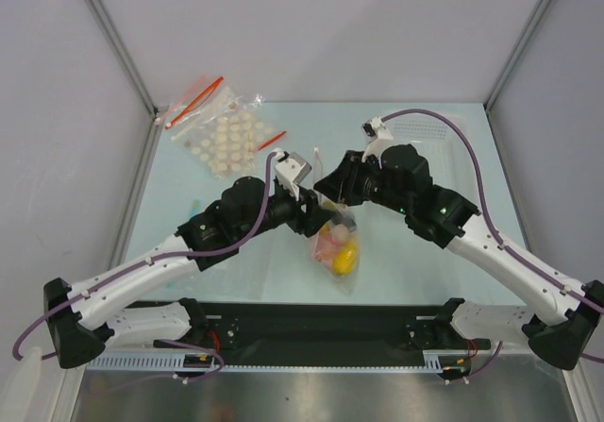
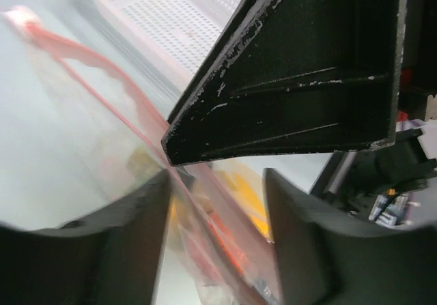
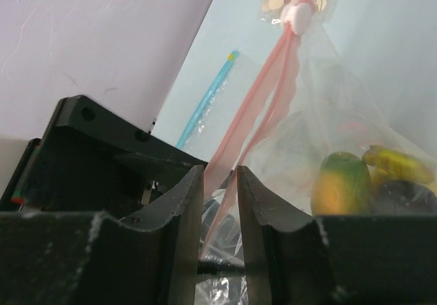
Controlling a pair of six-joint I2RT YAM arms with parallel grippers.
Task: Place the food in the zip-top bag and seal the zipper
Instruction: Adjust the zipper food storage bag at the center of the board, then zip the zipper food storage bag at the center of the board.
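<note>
Pink zipper (image 3: 272, 86) between parted right claw (image 3: 220, 177) jaws.

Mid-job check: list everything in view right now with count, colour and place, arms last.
zip-top bag: one, clear, table centre, below the grippers.
zipper: one, pink-red strip, passing between both grippers' fingers.
food: at least three pieces, green-yellow mango, yellow banana, dark purple piece, all inside the zip-top bag.
disc bag: one, clear with cream discs and red strips, far left.
basket: one, white perforated, far right.
flat bag: one, clear with light blue zipper, on the table near the wall.
table: one, pale blue-green.
left gripper: black, open, straddling the zipper.
right gripper: black, jaws slightly apart around the zipper.
</note>
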